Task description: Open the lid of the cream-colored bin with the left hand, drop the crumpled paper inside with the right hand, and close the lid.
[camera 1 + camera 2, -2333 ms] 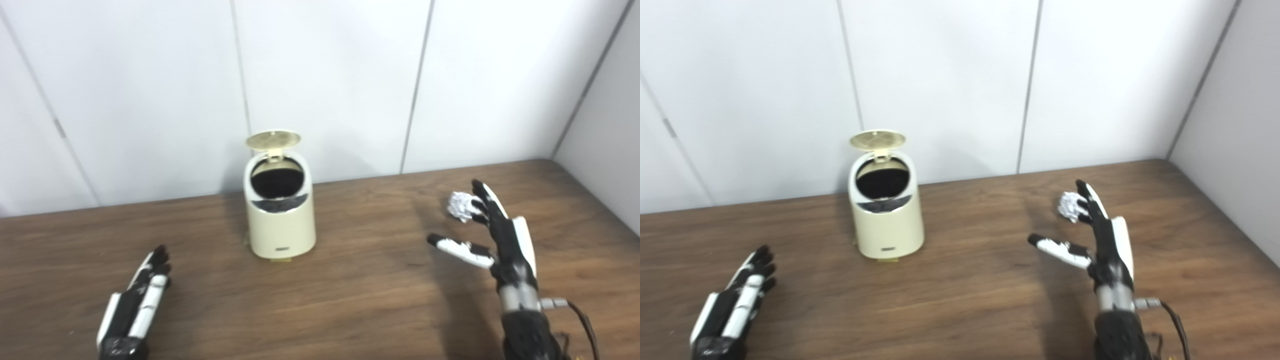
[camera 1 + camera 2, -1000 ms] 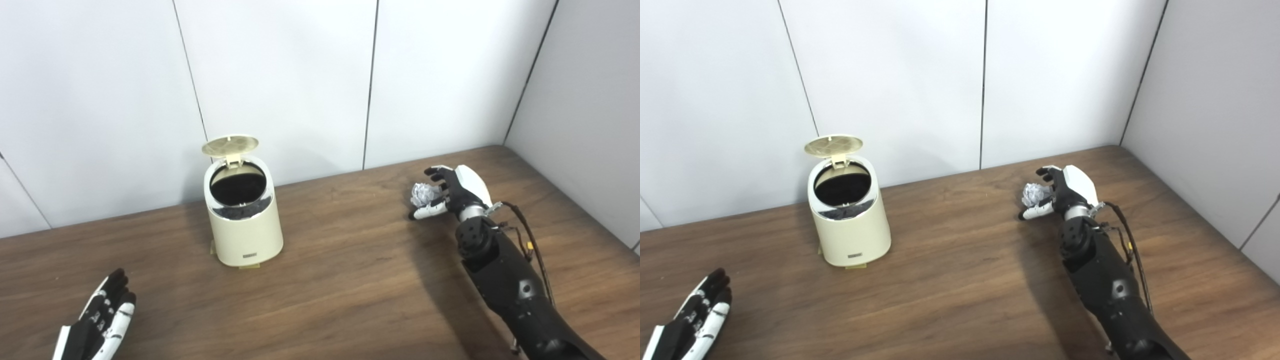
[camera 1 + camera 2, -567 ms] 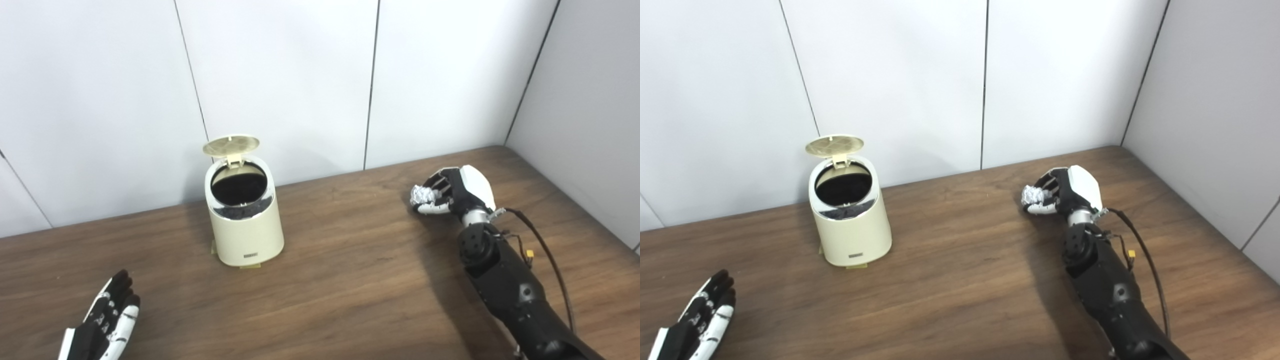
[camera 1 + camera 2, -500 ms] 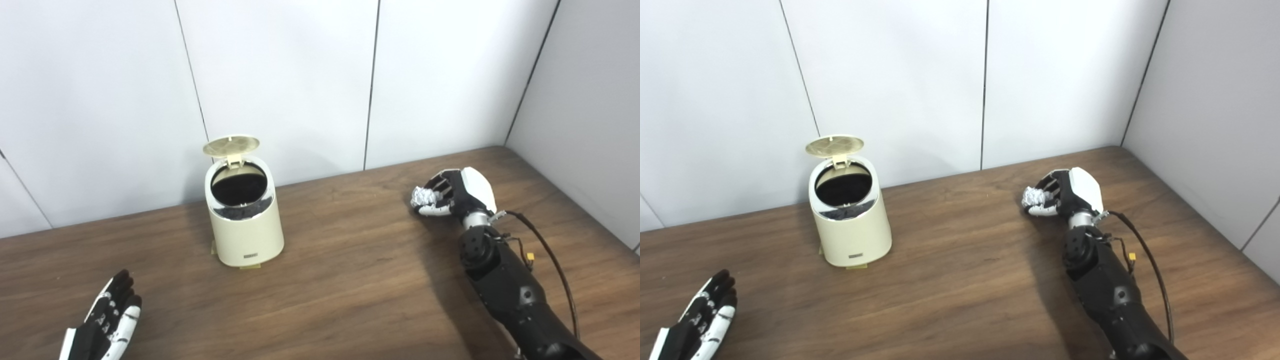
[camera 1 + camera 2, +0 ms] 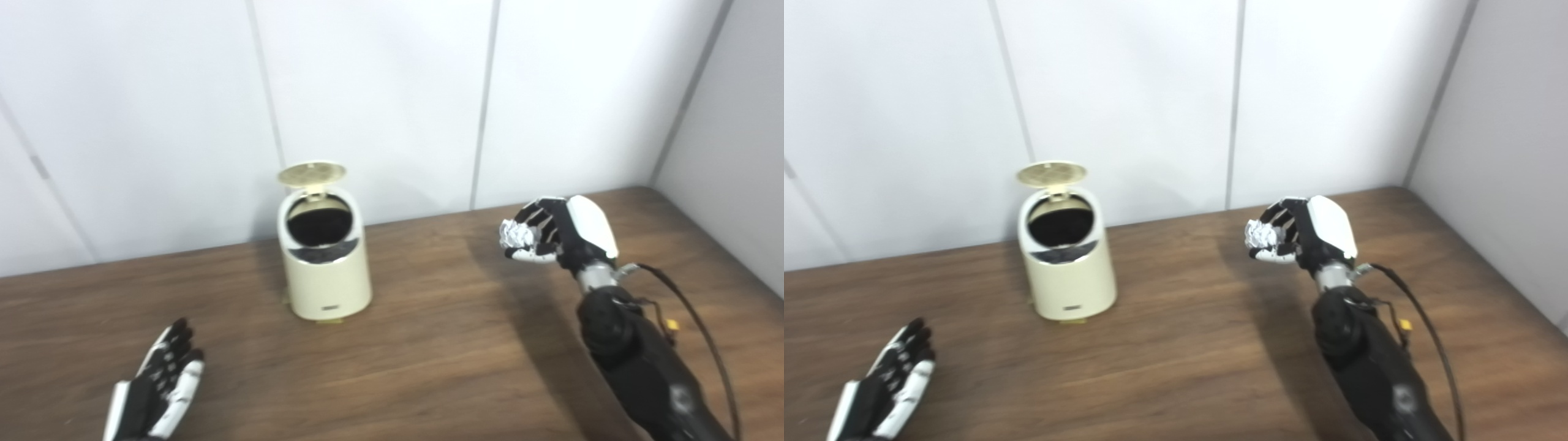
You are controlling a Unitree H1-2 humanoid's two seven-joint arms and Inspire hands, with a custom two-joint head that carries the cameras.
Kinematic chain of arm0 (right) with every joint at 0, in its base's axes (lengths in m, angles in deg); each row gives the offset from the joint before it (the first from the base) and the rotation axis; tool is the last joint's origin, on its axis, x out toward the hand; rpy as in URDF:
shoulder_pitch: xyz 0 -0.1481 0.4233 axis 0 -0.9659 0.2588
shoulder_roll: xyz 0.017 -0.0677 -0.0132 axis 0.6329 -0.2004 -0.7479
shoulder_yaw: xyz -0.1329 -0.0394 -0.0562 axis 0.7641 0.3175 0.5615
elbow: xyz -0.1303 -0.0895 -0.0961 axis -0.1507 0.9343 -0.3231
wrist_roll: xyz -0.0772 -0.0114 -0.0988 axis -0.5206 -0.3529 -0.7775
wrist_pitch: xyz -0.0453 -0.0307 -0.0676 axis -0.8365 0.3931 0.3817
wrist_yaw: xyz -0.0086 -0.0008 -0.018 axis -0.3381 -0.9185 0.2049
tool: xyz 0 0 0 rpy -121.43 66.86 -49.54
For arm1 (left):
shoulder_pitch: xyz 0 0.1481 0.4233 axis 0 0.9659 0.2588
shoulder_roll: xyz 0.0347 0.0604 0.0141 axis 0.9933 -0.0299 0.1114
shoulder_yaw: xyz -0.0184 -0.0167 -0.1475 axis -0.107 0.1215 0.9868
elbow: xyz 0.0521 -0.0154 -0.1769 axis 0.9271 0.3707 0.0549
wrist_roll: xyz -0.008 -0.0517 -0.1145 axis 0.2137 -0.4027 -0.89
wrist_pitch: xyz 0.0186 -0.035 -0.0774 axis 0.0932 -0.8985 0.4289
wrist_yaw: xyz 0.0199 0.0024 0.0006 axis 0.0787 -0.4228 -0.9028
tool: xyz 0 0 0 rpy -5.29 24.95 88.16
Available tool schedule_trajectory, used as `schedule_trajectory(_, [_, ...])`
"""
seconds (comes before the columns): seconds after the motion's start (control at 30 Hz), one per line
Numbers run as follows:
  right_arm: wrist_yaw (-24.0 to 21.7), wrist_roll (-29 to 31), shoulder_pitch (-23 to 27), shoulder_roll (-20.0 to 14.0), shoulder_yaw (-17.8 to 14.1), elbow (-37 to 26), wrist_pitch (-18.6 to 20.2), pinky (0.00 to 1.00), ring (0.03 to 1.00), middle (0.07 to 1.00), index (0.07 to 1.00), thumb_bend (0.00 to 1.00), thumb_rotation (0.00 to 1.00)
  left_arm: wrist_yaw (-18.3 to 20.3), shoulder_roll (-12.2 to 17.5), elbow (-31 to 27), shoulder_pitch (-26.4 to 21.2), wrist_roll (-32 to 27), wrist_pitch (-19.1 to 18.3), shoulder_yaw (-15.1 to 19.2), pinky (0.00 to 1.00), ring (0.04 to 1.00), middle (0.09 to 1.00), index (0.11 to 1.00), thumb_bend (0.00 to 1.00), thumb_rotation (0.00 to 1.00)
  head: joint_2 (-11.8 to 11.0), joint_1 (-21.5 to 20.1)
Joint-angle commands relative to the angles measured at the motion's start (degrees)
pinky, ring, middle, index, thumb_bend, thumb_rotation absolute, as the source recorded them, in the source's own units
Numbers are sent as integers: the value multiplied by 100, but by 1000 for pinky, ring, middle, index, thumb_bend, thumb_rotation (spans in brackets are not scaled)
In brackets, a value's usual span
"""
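Bright, even light — slightly soft

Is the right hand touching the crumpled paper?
Touching. In the left eye view the right hand has its fingers curled around the crumpled paper, thumb underneath, holding it above the table.

My right hand (image 5: 560, 236) covers only part of the crumpled paper (image 5: 513, 233), so most of it pokes out. Inside the bin (image 5: 324, 263) it's just black, can't make out anything. My left hand (image 5: 156, 392) gets chopped off at the wrist by the bottom edge.
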Motion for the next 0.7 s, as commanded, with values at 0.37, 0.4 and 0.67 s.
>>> schedule_trajectory(0.37, [-753, -481, 355, 970, 484, -1712, 46, 369, 391, 507, 498, 500, 0, -96, -100, 200, -36, 133, 455, -161, 949, 925, 898, 924, 452, 527, -97, 530])
schedule_trajectory(0.4, [-760, -501, 416, 1048, 541, -1674, -57, 361, 390, 508, 501, 499, 0, -91, -106, 209, -31, 123, 464, -170, 944, 924, 897, 925, 450, 529, -94, 559])
schedule_trajectory(0.67, [-669, -675, 965, 1586, 902, -1184, -478, 325, 394, 517, 506, 496, 0, -172, -198, 176, 24, 242, 383, -243, 971, 933, 896, 923, 491, 554, -117, 729])
